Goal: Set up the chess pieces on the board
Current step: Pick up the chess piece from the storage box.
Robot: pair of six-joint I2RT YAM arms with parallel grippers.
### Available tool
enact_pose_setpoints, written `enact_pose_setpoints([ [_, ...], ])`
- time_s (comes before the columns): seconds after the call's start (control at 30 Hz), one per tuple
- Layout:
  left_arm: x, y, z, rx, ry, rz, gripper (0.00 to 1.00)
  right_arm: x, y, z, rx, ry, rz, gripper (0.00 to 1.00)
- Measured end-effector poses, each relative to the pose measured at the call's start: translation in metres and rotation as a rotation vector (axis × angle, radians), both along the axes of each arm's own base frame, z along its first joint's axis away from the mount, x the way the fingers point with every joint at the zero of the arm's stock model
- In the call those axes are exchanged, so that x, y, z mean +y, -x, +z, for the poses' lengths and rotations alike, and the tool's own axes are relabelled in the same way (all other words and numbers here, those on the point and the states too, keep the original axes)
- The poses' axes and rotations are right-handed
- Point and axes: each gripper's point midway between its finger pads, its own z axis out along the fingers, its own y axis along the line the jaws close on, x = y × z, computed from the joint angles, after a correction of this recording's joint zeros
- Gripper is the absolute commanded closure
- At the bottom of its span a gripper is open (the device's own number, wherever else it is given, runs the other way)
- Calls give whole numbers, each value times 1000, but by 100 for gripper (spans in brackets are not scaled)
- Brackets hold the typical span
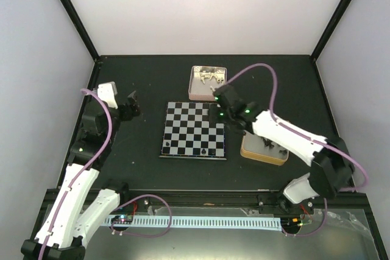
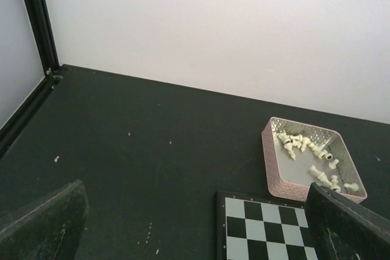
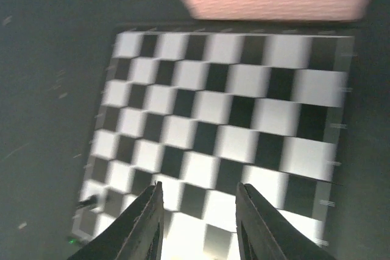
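The board (image 1: 194, 130) lies mid-table, with a few black chess pieces (image 1: 203, 150) along its near edge. Cream-white pieces (image 1: 207, 77) lie in a pink tin (image 1: 194, 89) behind the board. More black pieces (image 1: 268, 144) sit in a tan tin (image 1: 256, 153) to its right. My right gripper (image 1: 218, 103) hovers over the board's far right corner. In the right wrist view it (image 3: 200, 211) is open and empty above the blurred board (image 3: 225, 108). My left gripper (image 1: 129, 106) is left of the board. In the left wrist view it (image 2: 195, 235) is open and empty, with the board's corner (image 2: 262, 229) and the white pieces (image 2: 301, 144) in sight.
Black frame posts and white walls close in the table on the left, right and back. The pink tin (image 2: 274, 168) stands just beyond the board's far edge. A black piece (image 3: 88, 200) shows at the board's lower left edge in the right wrist view.
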Motion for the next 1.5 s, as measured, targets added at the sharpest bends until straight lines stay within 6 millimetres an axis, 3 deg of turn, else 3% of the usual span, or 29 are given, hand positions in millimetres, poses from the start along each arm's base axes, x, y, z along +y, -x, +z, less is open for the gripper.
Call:
enact_pose_setpoints([
  [0.17, -5, 0, -1, 2, 2, -28, 1, -98, -14, -7, -30, 111, -213, 71],
  [0.33, -7, -1, 0, -4, 6, -38, 1, -193, -10, -31, -1, 237, -422, 73],
  [0.5, -7, -1, 0, -5, 7, -42, 1, -261, 3, -64, 88, 315, -577, 76],
  [0.6, -7, -1, 0, -5, 7, -44, 1, -288, 11, -86, 166, 334, -630, 76],
  [0.7, -7, -1, 0, -7, 8, -43, 1, -301, 16, -105, 243, 346, -633, 76],
  [0.87, -7, -1, -1, -5, 8, -44, 1, -299, 18, -126, 319, 342, -590, 76],
  [1.23, -7, -1, -1, -5, 8, -44, 1, -298, 11, -131, 314, 334, -585, 80],
  [1.5, -7, -2, -1, -5, 8, -42, 1, -300, 15, -145, 360, 363, -577, 94],
])
